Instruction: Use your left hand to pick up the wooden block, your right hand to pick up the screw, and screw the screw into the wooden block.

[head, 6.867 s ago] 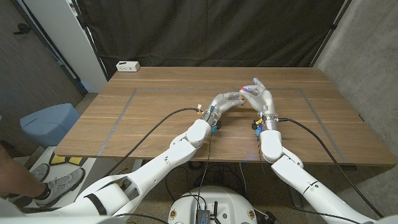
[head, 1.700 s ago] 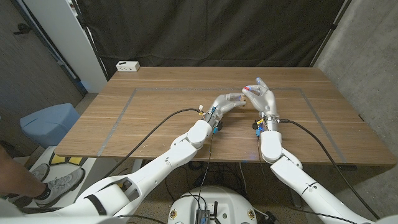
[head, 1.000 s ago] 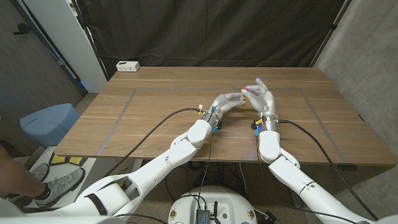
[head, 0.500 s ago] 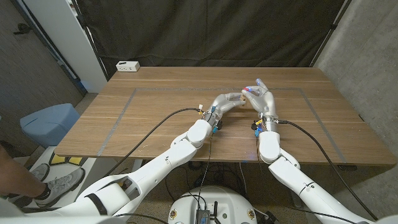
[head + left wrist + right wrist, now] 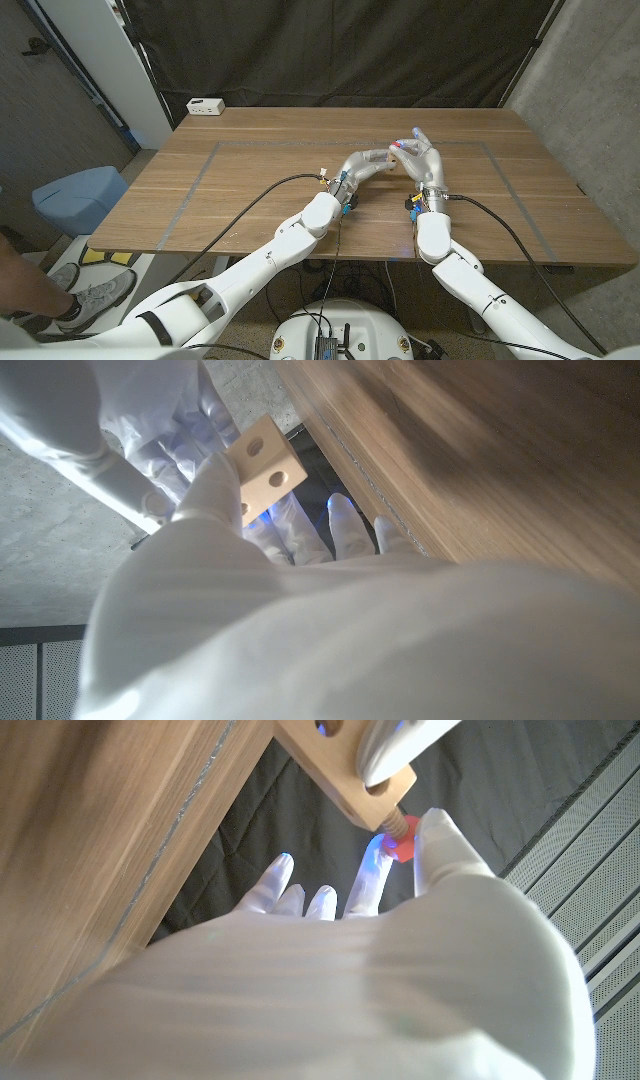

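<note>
wooden block (image 5: pixel 262 468): pale, square-edged, round holes, gripped by left hand (image 5: pixel 372 162) fingers | screw (image 5: pixel 401 842): red-headed, threaded, pinched by right hand (image 5: pixel 423 162)

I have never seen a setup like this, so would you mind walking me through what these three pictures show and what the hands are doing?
This is a stationary two-armed robot with human-like hands, steered remotely. The wide picture comes from a camera on its head, looking down at a wooden table. A small white box sits at the table's far left corner. The other two pictures come from cameras on each wrist, looking along the palm of that hand, so they appear turned. The left hand holds a wooden block with holes in it. The right hand pinches a screw with a red head, whose threaded end sits in the block. The hands meet above the table's middle.
</note>
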You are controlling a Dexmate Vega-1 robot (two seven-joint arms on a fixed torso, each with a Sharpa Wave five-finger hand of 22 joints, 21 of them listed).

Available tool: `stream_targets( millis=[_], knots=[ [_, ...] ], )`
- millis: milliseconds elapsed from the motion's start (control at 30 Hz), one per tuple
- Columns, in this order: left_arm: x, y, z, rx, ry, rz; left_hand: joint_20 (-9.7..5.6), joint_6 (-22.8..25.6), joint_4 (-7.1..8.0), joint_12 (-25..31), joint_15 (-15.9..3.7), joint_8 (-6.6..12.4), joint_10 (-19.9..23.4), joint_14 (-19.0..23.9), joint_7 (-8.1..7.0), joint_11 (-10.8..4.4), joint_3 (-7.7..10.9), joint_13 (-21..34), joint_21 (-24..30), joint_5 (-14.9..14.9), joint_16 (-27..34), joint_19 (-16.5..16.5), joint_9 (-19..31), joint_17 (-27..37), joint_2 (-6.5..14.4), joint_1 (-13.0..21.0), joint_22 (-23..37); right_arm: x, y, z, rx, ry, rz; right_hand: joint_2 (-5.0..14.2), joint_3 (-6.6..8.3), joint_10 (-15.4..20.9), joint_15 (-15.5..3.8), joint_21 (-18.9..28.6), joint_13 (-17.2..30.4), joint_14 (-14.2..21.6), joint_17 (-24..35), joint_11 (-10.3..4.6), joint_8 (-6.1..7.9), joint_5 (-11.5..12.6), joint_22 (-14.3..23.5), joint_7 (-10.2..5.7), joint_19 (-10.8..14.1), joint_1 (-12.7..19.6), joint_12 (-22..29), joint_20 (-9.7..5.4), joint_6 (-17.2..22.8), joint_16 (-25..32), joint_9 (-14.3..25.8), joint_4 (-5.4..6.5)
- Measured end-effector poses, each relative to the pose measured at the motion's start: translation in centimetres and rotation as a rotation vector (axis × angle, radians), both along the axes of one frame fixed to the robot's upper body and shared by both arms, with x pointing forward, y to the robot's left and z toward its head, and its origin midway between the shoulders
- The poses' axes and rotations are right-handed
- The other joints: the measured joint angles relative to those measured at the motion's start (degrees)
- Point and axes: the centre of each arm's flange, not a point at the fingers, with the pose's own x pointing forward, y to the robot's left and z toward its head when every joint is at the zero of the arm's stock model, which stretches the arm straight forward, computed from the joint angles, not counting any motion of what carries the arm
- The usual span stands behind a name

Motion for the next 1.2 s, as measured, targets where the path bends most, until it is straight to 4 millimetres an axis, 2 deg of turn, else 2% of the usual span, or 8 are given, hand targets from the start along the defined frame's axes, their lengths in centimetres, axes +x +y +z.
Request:
stream_targets(
  millis=[1200],
  knots=[
    [-0.51, 0.18, -0.16, -0.003, -0.010, 0.003, 0.00, 0.0, -0.06, 0.0, -0.01, 0.00, 0.2, 0.0, 0.00, -0.16, -0.05, 0.4, 0.0, -0.2, 0.0, 0.0, 0.0, 0.0, 0.3, 0.0, 0.0, -0.53, 0.12, -0.30, -0.005, -0.002, -0.003, -0.01, -0.03, 0.0, 0.00, 0.0, 0.0, 0.0, 0.0, 0.00, 0.43, 0.0, 0.0, 0.10, 0.0, 0.0, 0.0, 0.00, -0.1, 0.0, 0.2, -0.02]
  ],
)
